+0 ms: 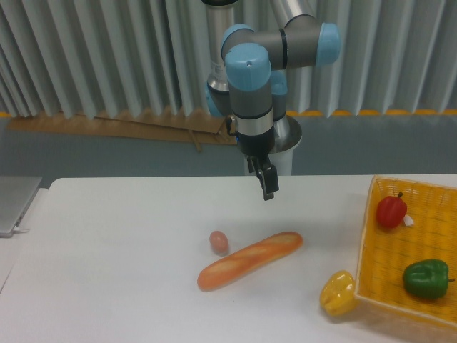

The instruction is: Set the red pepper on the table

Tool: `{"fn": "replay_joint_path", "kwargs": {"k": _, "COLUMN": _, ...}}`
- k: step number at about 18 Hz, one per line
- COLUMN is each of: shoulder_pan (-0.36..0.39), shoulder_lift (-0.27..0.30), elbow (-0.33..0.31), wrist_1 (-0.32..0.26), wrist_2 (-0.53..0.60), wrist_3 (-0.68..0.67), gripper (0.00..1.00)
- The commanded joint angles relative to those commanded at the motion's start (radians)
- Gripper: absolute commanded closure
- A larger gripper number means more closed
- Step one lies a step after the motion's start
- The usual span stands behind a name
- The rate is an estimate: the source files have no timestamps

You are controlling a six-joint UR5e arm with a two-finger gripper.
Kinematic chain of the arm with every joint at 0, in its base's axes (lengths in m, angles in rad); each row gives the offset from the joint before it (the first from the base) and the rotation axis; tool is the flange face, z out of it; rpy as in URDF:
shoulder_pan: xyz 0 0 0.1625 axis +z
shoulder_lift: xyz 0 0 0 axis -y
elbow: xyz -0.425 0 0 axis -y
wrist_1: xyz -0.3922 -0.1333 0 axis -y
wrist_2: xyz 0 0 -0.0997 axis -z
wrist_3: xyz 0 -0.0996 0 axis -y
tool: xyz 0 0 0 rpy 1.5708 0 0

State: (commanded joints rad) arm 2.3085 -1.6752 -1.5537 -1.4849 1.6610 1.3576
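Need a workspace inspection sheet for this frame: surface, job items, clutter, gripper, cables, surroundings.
Surface: white table, flat, rounded corner at left.
Job items: red pepper lies in the yellow basket at right, not yet on the table.
Clutter: green pepper in the basket; yellow pepper on the table against the basket's edge; baguette mid-table; egg just left of it.
Gripper: gripper above the table centre, holding nothing; open or shut cannot be told.
Cables: nothing seen.
Surroundings: grey corrugated wall, board on the floor, grey object at left edge.
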Motion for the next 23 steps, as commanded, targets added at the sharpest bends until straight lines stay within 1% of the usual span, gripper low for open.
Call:
{"fn": "replay_joint_path", "kwargs": {"k": 15, "shoulder_pan": 0.006, "shoulder_lift": 0.008, "elbow": 0.0, "wrist_1": -0.001, "wrist_2": 0.002, "wrist_3": -0.003, "gripper": 0.0}}
{"fn": "replay_joint_path", "kwargs": {"k": 20, "shoulder_pan": 0.008, "shoulder_lift": 0.006, "elbow": 0.001, "wrist_1": -0.001, "wrist_2": -0.004, "wrist_3": -0.023, "gripper": 0.0}}
{"fn": "replay_joint_path", "kwargs": {"k": 23, "shoulder_pan": 0.038, "shoulder_lift": 0.008, "elbow": 0.001, "wrist_1": 0.0, "wrist_2": -0.01, "wrist_3": -0.054, "gripper": 0.0}}
